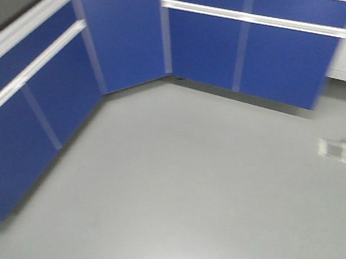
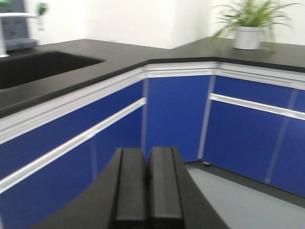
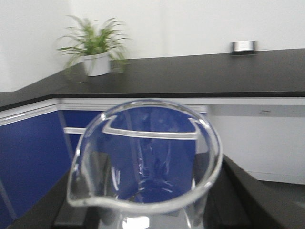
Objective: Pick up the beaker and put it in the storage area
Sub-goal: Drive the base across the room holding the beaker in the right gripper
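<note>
Wide matte-black storage benchtop lies unreached at twelve o'clock; right gripper clasps the small clear glass beaker, left gripper closed empty.

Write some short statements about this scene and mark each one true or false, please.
1. The right hand holds the beaker. True.
2. The beaker is full of blue liquid. False: it looks empty; the blue is the cabinets seen through the glass.
3. The left hand is shut and holds nothing. True.
4. The potted plant stands on the floor. False: it stands on the black benchtop.
</note>
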{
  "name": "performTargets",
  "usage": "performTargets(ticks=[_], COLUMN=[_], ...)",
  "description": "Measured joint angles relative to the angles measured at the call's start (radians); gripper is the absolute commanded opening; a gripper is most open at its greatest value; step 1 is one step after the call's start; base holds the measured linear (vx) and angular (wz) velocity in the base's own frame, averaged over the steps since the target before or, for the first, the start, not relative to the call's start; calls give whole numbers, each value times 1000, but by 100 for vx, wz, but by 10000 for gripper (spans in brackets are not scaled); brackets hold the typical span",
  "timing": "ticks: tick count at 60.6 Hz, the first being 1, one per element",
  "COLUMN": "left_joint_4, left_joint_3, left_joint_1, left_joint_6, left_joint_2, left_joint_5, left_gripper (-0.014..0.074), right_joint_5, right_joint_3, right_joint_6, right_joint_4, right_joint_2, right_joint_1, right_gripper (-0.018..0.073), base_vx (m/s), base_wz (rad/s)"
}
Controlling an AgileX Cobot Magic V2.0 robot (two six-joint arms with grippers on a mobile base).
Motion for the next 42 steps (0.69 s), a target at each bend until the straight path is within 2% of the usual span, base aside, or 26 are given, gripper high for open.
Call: performTargets(ticks=[29,42], left_joint_4=[0,0], left_joint_3=[0,0], left_joint_1=[0,0], left_joint_6=[0,0], left_joint_2=[0,0], left_joint_5=[0,0], left_gripper=[-8,-8], right_joint_5=[2,4], right_joint_3=[0,0], right_joint_6=[0,0], right_joint_4=[0,0], right_joint_2=[0,0], right_joint_1=[0,0], right_gripper=[-1,-1], base_vx=[-5,11], base_wz=[-91,-70])
